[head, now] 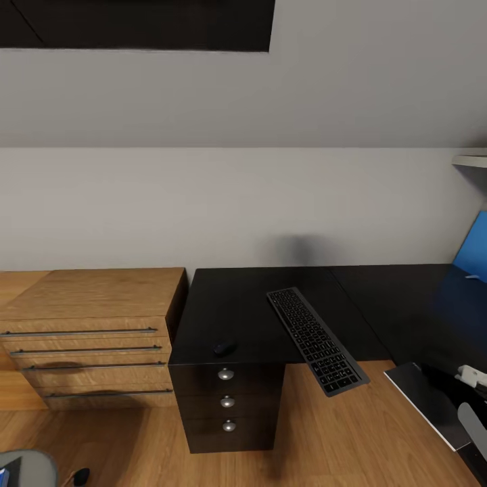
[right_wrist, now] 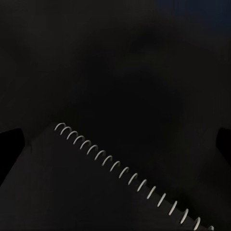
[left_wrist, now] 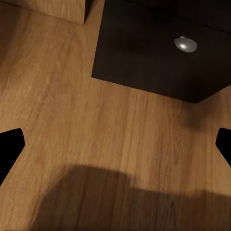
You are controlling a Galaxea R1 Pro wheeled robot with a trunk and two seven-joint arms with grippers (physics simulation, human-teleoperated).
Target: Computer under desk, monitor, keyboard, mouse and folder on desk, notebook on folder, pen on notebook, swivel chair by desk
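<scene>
Partly cut off, blue folder at frame edge, keyboard overhanging desk, both grippers' fingers apart.

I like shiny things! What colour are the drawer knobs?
Silvery grey knobs, clearest in the head view.

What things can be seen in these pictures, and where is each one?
desk: one, black, L-shaped, against the wall.
drawer unit: one, black, three silver knobs, under the desk's left end.
keyboard: one, dark grey, on the desk, near end overhanging the edge.
mouse: one, dark, on the desk's front edge, left of the keyboard.
dresser: one, light wood, left of the desk.
folder: one, bright blue, on the desk at far right.
notebook: one, dark, spiral-bound, below the right claw.
left claw: open, over the wooden floor.
right claw: open.
</scene>
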